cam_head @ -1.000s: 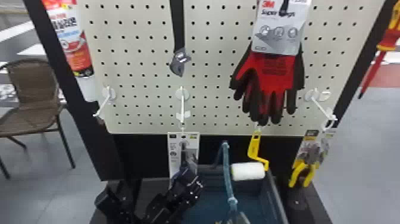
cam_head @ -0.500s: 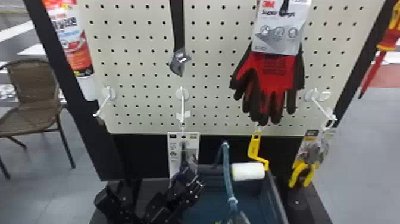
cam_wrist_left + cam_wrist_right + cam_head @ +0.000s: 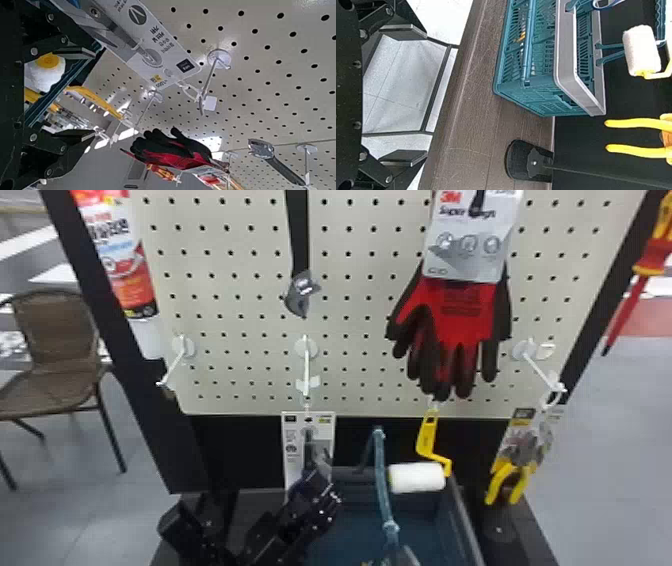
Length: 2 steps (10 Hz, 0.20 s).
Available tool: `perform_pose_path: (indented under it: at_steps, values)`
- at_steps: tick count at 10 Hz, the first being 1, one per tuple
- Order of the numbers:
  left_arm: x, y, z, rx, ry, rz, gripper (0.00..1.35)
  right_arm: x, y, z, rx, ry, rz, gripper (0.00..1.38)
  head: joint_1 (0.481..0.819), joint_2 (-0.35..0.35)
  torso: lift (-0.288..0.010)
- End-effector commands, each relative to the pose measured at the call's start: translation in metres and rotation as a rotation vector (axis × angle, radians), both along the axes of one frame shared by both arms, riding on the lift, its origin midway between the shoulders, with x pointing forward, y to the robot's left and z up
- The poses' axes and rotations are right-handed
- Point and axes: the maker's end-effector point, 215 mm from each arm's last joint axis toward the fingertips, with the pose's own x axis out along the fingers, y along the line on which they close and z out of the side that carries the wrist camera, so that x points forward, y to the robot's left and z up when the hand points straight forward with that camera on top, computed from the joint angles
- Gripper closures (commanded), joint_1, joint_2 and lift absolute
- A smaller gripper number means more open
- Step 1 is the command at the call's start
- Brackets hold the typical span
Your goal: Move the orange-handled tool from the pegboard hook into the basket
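Standing at the foot of a cream perforated pegboard (image 3: 240,310) in a black frame, a brown wood-grained bench (image 3: 470,118) carries the teal slatted plastic basket with a grey rim (image 3: 578,87); around it the room has a pale grey tiled floor (image 3: 615,450), with a brown woven chair on dark metal legs (image 3: 55,360) off to the left. The orange-and-yellow-handled tool with a red shaft (image 3: 656,252) is at the head view's right edge, beyond the frame, outside the basket; its upper end is cut off there, so I cannot tell how it is hung.

The left hand (image 3: 320,490) is partly open near the white card with a grey tool (image 3: 292,440), which hangs from the middle hook, its lower part hidden behind the hand in the head view; the right hand (image 3: 424,94) is wide open, with nothing between its fingers. The basket's near side runs out of the head view at the bottom; a small orange patch (image 3: 521,37) shows through its slats, too small to identify.
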Motion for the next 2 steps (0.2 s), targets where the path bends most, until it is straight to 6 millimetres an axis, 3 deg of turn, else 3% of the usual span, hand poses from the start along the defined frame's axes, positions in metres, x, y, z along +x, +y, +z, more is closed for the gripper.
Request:
perform_pose_path:
  at_steps: [1,2]
  values:
    - [-0.0007,0.0002,0.0003,0.001,-0.001,-0.001,0.55,-0.0008,0.0002,-0.0004,0.001,0.002,-0.001,0.24,0.549,0.0,-0.1]
    - [-0.0007,0.0036,0.0013,0.006,-0.005,0.006,0.55,-0.0008,0.0002,-0.0004,0.001,0.002,-0.001,0.24,0.549,0.0,-0.1]
